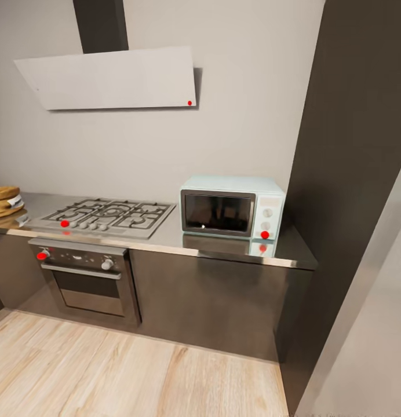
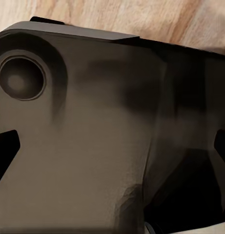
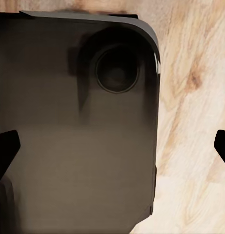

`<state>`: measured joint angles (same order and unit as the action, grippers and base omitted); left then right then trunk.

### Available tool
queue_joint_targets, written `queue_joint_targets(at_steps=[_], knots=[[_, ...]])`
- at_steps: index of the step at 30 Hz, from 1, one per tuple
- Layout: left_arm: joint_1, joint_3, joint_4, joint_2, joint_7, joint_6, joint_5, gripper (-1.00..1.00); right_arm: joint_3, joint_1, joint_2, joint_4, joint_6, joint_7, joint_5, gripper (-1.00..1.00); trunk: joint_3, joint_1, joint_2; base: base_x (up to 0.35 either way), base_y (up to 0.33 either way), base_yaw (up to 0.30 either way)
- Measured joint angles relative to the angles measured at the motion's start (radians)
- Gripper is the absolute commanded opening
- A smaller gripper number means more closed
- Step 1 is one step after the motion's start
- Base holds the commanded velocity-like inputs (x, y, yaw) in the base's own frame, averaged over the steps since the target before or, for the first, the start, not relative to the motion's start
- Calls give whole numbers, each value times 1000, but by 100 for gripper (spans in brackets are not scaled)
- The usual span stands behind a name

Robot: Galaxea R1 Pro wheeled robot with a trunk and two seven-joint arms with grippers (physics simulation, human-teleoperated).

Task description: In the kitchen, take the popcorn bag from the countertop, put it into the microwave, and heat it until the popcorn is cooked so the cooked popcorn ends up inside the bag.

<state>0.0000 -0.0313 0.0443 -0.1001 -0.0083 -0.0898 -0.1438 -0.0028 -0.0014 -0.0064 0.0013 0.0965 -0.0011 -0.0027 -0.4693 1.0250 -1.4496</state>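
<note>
Left hand (image 2: pixel 112 146): dark fingertips sit at the two edges of its wrist view, wide apart, nothing between them; released. It hangs over a dark rounded panel with a round recess, probably the robot's own base, with wood floor (image 2: pixel 141 17) past its edge. Judged a stowed carry pose for driving.

Right hand (image 3: pixel 112 144): same picture, fingertips at the frame edges, spread and empty, over the same kind of dark panel, pale plank floor alongside. Also released.

Outward, head view: the bench (image 1: pixel 223 248), a glossy grey slab over dark cabinet fronts, runs across the middle distance. The microwave (image 1: pixel 232 207) stands on its right end against the wall, door shut, dark glass facing the room, knob panel on its right side with a red dot low down. The door must be opened before anything goes in.

Left of it a gas hob (image 1: pixel 110 215) is set into the slab, with a built-in oven (image 1: pixel 87 278) below and a slanted extractor hood (image 1: pixel 110 78) above.

At the far left edge, a tan rolled shape (image 1: pixel 4 200) rests on the slab. It may be the popcorn bag, but it is cropped and I cannot tell. If so, the base needs to shift leftward first.
</note>
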Motion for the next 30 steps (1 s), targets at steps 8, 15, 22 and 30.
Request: queue_joint_targets(at_steps=[8, 15, 22, 30], knots=[[0, 0, 0, 0, 0, 0, 0, 100, 0, 0, 0, 0, 0, 1, 1, 100, 0, 0, 0, 0, 0, -143], [0, 0, 0, 0, 0, -1, 0, 100, 0, 0, 0, 0, 0, 2, 1, 100, 0, 0, 0, 0, 0, -144], [0, 0, 0, 0, 0, -1, 1, 100, 0, 0, -1, 0, -1, 0, 1, 100, 0, 0, 0, 0, 0, -50], [0, 0, 0, -1, 0, -1, 1, 100, 0, 0, -1, 0, -1, 2, 2, 100, 0, 0, 0, 84, 68, -1]])
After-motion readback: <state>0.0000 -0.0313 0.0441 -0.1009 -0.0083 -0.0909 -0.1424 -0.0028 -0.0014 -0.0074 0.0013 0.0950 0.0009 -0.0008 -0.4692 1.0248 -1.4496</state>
